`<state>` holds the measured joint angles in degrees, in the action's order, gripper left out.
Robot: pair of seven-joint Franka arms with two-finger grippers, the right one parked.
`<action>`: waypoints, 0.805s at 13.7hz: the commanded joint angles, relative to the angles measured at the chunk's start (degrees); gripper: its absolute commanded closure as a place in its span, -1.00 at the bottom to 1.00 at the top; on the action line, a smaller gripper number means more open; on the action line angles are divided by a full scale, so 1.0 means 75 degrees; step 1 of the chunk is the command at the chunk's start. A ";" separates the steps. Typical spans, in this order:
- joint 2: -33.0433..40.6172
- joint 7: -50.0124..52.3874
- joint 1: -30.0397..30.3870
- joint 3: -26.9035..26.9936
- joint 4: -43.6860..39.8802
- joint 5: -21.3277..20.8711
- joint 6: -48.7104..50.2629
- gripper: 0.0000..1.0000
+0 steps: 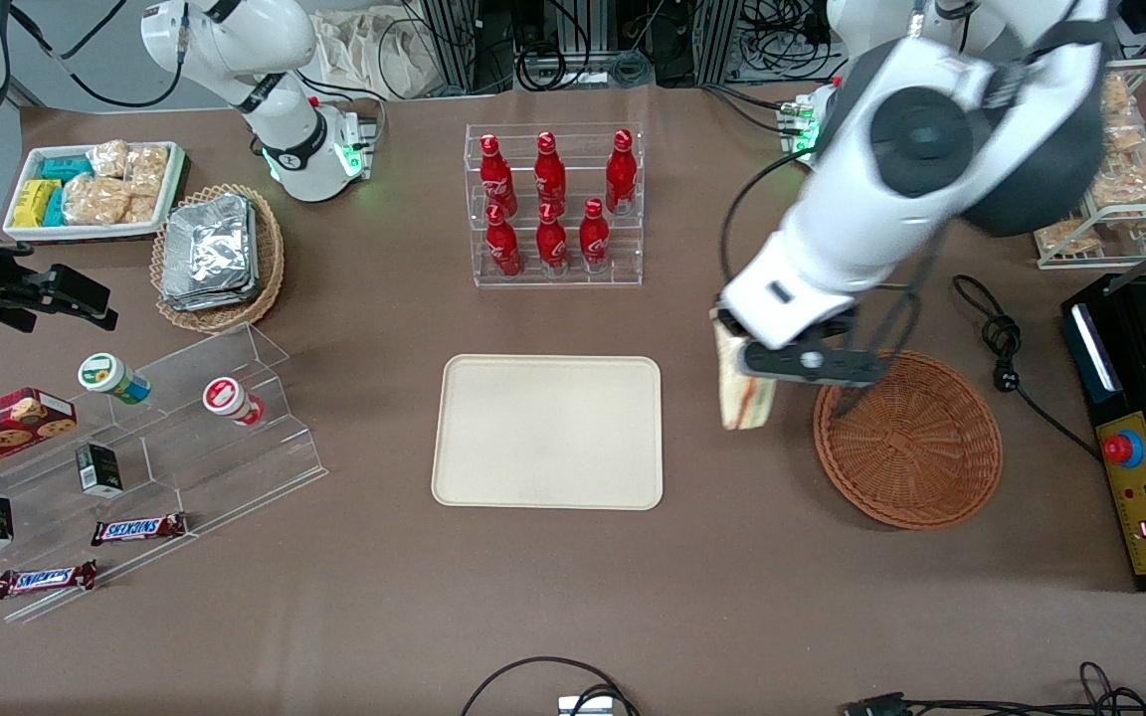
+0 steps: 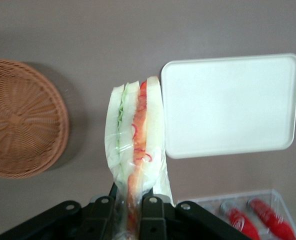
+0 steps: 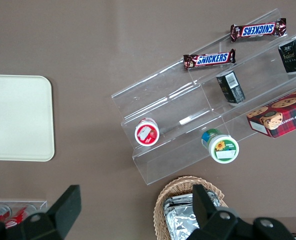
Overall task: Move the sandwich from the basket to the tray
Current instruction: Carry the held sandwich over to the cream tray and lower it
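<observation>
While pinching the sandwich [image 2: 136, 142] by one end, gripper [image 2: 127, 212] up in the air between basket [image 1: 909, 439] and tray [image 1: 548, 433], probably nearer the basket.

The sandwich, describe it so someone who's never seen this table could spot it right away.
Start at the cream tray in the middle of the table, then look toward the round reddish-brown basket. Between them, above bare table, the gripper is shut on the sandwich. It is the only clear-wrapped wedge of pale bread, with green and red-orange filling along its edge.
</observation>
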<state>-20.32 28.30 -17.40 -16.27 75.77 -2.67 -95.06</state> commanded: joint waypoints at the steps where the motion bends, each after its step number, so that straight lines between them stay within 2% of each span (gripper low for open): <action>1: -0.0734 0.0912 -0.0315 -0.0267 0.0243 -0.0556 -0.1054 1.00; 4: -0.1601 0.0926 -0.0656 -0.0256 0.0865 -0.1434 -0.2474 1.00; 7: -0.2445 0.0984 -0.0938 -0.0245 0.0949 -0.2267 -0.3179 1.00; 11: -0.2950 0.0926 -0.0973 -0.0221 0.1042 -0.2807 -0.3825 1.00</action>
<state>-42.00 34.93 -24.32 -18.13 83.80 -21.34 -122.82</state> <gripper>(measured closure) 0.819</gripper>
